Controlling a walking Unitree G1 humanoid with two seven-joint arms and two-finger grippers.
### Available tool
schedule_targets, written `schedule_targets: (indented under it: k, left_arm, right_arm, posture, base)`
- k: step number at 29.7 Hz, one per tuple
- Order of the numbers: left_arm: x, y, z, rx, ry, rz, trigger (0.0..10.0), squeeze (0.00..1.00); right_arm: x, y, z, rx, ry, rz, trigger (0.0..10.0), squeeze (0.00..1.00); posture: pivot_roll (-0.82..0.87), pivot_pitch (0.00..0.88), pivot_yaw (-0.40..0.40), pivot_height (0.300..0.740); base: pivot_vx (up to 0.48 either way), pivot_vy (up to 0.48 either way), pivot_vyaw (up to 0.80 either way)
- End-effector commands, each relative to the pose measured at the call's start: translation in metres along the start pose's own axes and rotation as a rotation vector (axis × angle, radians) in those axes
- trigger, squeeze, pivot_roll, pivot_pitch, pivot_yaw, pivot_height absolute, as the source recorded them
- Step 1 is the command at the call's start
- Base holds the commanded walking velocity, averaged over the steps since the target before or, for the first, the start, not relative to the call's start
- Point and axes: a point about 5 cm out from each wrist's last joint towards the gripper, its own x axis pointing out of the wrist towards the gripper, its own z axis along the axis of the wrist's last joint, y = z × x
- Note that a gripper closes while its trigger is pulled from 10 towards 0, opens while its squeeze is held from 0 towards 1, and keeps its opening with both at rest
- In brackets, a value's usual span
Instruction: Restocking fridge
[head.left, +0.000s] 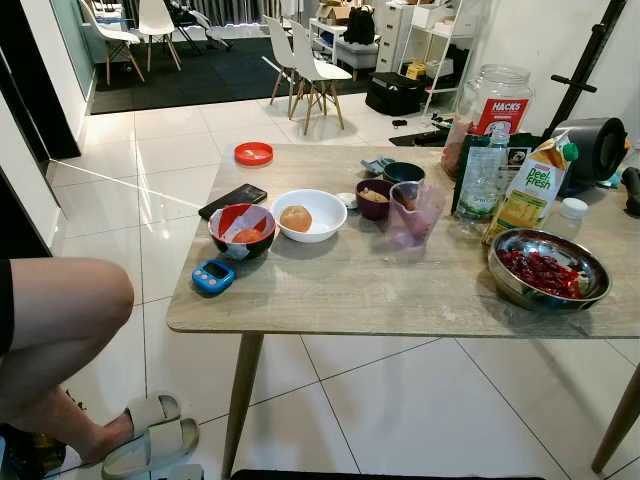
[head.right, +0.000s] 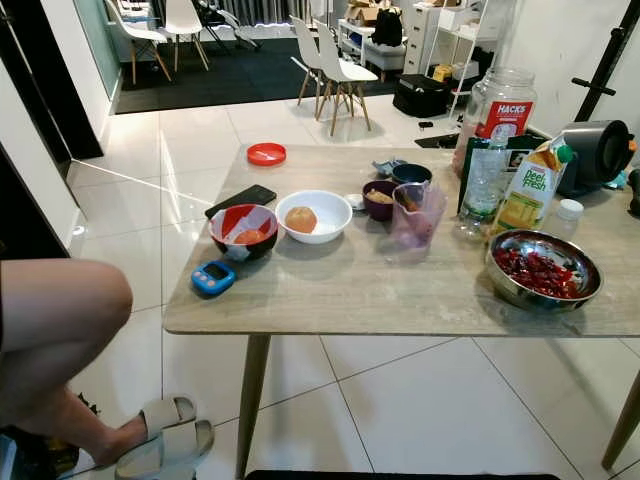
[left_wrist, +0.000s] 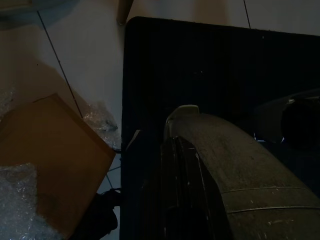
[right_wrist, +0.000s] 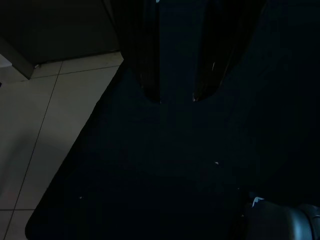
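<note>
A wooden table stands before me with food on it. At its right stand a Peel Fresh juice carton, a clear water bottle and a big HACKS jar. A steel bowl of red pieces sits near the right front. In the middle are a white bowl with a round brown item, a red bowl, a purple bowl and a purple jug. Both arms hang idle over a black mat; the right gripper is in deep shade.
A person's bare leg and grey slippers are at the left. A phone, a blue device and a red lid lie on the table's left part. White chairs stand behind. Cardboard lies by the mat.
</note>
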Motion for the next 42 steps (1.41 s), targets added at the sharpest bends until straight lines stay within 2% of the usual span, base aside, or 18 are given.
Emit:
schedule_targets:
  k: [1, 42]
  left_arm:
    - [0.0, -0.014, -0.013, 0.001, 0.052, -0.035, 10.0, 0.0]
    - [-0.004, 0.008, -0.009, 0.012, 0.043, -0.006, 10.0, 0.0]
  right_arm:
    - [0.0, -0.002, 0.0, 0.009, -0.006, -0.007, 10.0, 0.0]
    - [0.001, 0.009, 0.005, 0.049, -0.012, 0.011, 10.0, 0.0]
  posture:
    - [-0.07, 0.0, -0.047, 0.74]
    - [-0.04, 0.0, 0.013, 0.74]
  base:
    - [0.0, 0.0, 0.0]
    - [0.0, 0.0, 0.0]
